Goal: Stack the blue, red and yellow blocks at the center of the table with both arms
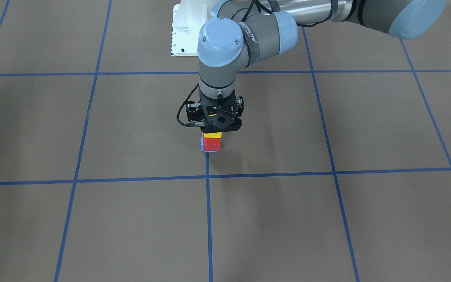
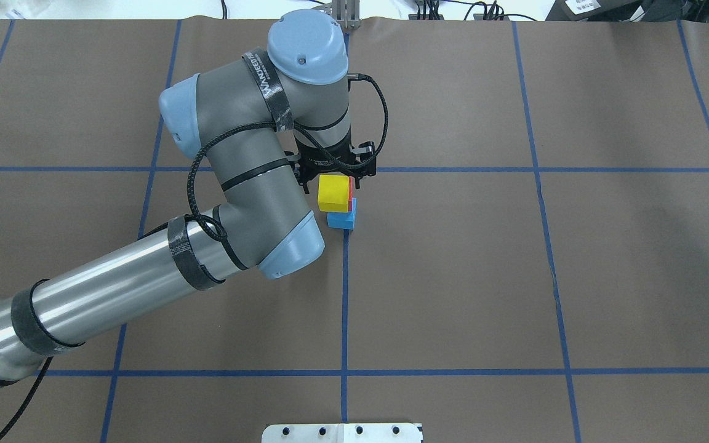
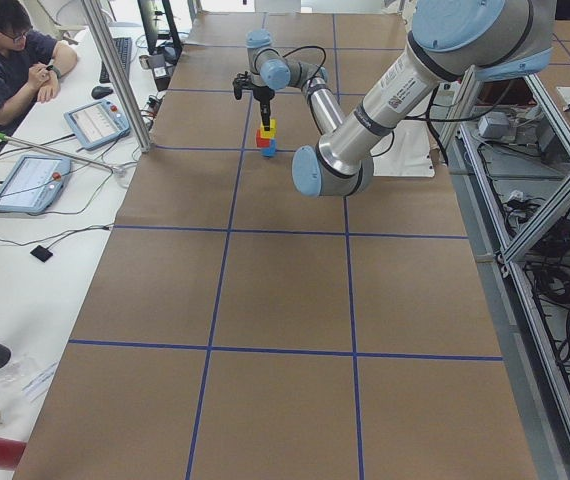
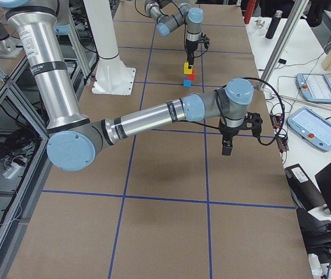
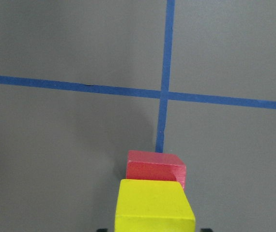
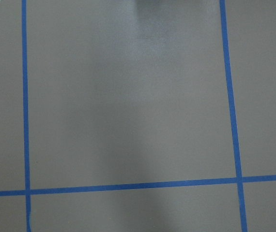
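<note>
A blue block (image 2: pixel 342 219) stands near the table's centre with a red block (image 1: pixel 211 145) on it. My left gripper (image 2: pixel 335 179) points straight down over them and is opening to let go of a yellow block (image 2: pixel 334 192), which sits at the top of the red block and slightly offset from it. The left wrist view shows the yellow block (image 5: pixel 155 205) in front of the red block (image 5: pixel 155 166); the blue block is hidden there. My right gripper (image 4: pixel 226 148) hangs over bare table at the robot's right end; I cannot tell whether it is open or shut.
The white robot base plate (image 1: pixel 182 31) lies at the table's robot-side edge. Blue tape lines (image 2: pixel 345 295) grid the brown table. A side table with tablets (image 3: pixel 30 180) and a seated operator (image 3: pixel 5 50) runs along the far side.
</note>
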Available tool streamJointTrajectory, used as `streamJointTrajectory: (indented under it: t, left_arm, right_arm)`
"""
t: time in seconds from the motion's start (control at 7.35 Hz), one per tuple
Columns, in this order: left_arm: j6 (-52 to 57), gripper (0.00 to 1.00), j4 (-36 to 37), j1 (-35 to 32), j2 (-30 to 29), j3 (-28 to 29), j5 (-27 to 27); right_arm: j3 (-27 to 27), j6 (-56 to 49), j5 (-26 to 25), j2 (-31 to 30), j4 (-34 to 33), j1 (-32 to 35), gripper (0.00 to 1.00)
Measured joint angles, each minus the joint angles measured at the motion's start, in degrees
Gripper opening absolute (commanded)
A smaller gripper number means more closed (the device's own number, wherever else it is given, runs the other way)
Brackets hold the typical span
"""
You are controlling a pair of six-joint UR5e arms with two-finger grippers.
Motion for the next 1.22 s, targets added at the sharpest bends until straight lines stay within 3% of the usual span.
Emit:
streamJointTrajectory:
  t: [0.41,0.68,0.95,1.22]
  left_arm:
    - [0.1,1.00,1.8,-0.3,1.3,-4.8,0.0]
    - [5.1,1.00,10.3,-3.9,5.6,-17.3,-0.3]
    - [19.8,1.00,14.9,-11.1,17.8,-30.0,-0.7]
    - [32.6,1.00,13.8,-22.4,32.0,-34.3,-3.1]
  right_arm:
    - [0.1,-0.2,0.0,-0.2,0.0,0.2,1.00]
    - [0.1,-2.5,0.0,-1.2,0.1,0.5,1.00]
    - [0.4,-6.4,0.0,-3.7,0.1,1.5,1.00]
    - [1.4,-11.1,0.0,-7.8,0.5,2.8,1.00]
